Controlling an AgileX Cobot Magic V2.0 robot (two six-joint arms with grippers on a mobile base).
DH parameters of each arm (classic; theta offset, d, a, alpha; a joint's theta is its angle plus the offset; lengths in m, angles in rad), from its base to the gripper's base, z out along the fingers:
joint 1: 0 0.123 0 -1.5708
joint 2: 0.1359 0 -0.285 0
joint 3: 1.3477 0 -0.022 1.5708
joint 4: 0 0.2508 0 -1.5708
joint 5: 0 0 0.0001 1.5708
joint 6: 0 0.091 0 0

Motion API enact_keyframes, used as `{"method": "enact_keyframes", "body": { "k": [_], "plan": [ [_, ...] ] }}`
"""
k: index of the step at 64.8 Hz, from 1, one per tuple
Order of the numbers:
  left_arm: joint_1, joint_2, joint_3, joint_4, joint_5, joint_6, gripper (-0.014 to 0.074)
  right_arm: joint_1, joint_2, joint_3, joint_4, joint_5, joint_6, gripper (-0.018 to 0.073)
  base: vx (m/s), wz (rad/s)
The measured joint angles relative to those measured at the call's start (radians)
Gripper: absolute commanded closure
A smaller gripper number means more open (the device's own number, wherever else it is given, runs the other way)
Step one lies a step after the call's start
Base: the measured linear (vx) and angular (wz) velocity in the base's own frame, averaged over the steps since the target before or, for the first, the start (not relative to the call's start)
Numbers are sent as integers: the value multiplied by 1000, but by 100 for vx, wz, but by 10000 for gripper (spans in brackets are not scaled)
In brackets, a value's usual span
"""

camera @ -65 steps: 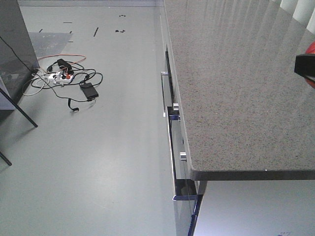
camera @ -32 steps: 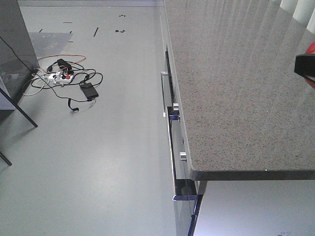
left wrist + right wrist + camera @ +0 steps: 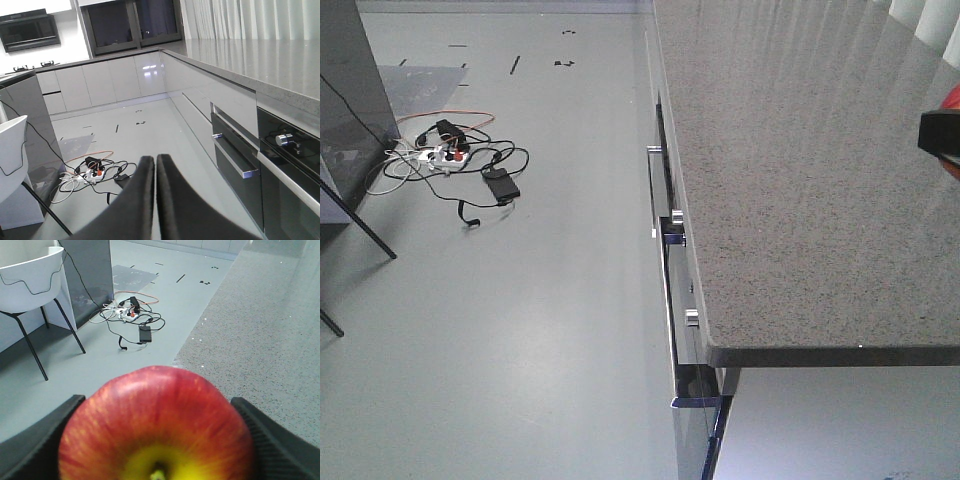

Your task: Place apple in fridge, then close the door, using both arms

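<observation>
The apple (image 3: 155,425), red with a yellow patch round its stem, fills the lower right wrist view. My right gripper (image 3: 157,402) is shut on it, one black finger on each side. In the front view only a red sliver of the apple (image 3: 953,97) and the gripper's black tip (image 3: 940,135) show at the right edge, above the countertop. My left gripper (image 3: 155,160) is shut with nothing in it, hanging over the floor. A counter-high dark grey unit (image 3: 350,90) at far left has hob burners on top; the fridge door is out of view.
A speckled grey countertop (image 3: 800,180) runs along the right, with an oven and chrome handles (image 3: 665,290) below its edge. A tangle of cables and a power strip (image 3: 460,160) lies on the floor. A white basin on black legs (image 3: 30,275) stands at left.
</observation>
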Motion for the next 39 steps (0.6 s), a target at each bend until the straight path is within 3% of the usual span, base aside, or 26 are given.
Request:
{"method": "enact_keyframes", "body": {
  "k": [39],
  "plan": [
    [0,0,0,0,0,0,603,0,0,0,0,0,0,500,0,0]
  ]
}}
